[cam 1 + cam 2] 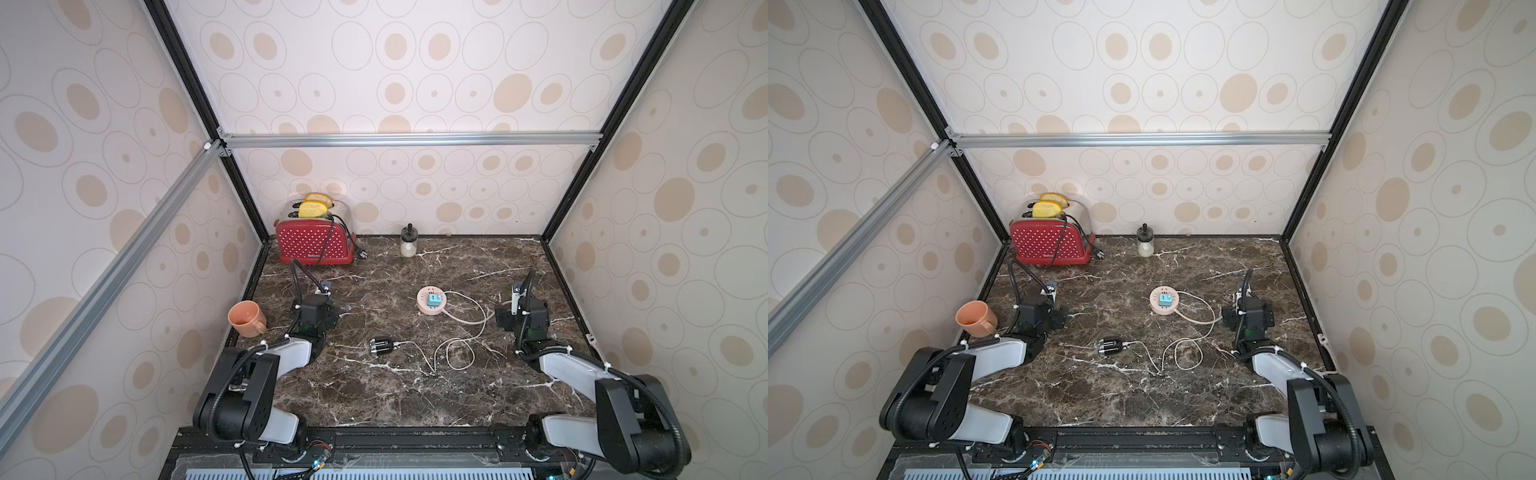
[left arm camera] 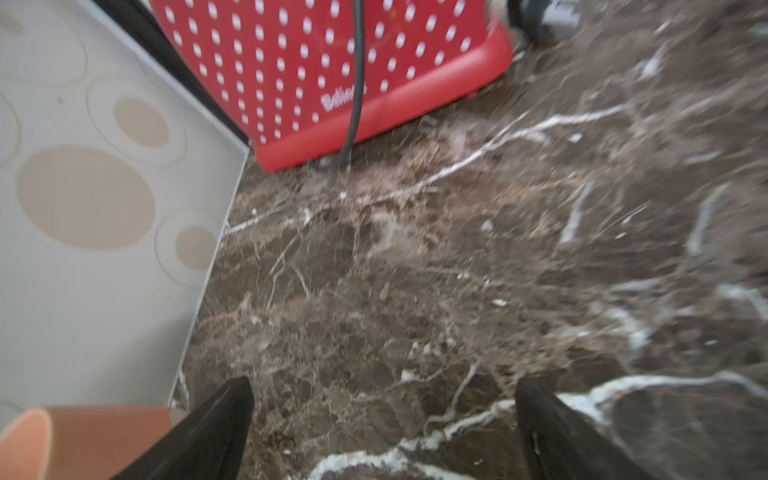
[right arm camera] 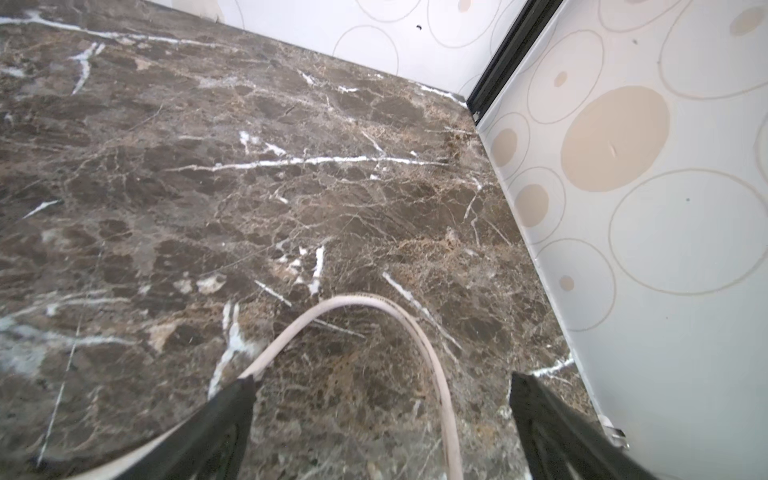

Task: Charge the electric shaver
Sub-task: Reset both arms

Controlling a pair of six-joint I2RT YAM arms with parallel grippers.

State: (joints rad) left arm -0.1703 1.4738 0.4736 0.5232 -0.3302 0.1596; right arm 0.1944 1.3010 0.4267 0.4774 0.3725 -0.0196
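Well, in both top views the stubby black electric shaver (image 1: pixel 383 345) (image 1: pixel 1111 345) with silvery stripes lies on its side on the brown marble tabletop (image 1: pixel 374 399), near the front and between the two arms. Its long axis runs across the table, striped end toward the left arm. A thin white cable (image 1: pixel 458 368) leaves the other end, loops, and climbs to the teal cube adapter (image 1: pixel 435 300) on the round pink socket disc (image 1: pixel 424 308). I judge it plugged in already, though the joints are too small to be sure. The left gripper (image 1: pixel 330 309) is the nearer one; the right gripper (image 1: pixel 503 319) stands beyond the cable loops. A red dotted toaster (image 1: pixel 313 243), a peach mug (image 1: pixel 245 318) and a small glass jar (image 1: pixel 408 243) stand well clear.

From the left wrist, the black fingers (image 2: pixel 216 428) spread wide with nothing between, facing the toaster; the shaver is out of sight.

From the right wrist, the jaws gape equally wide and empty above the socket's thick pink cord (image 3: pixel 353 299), aimed at the far corner.
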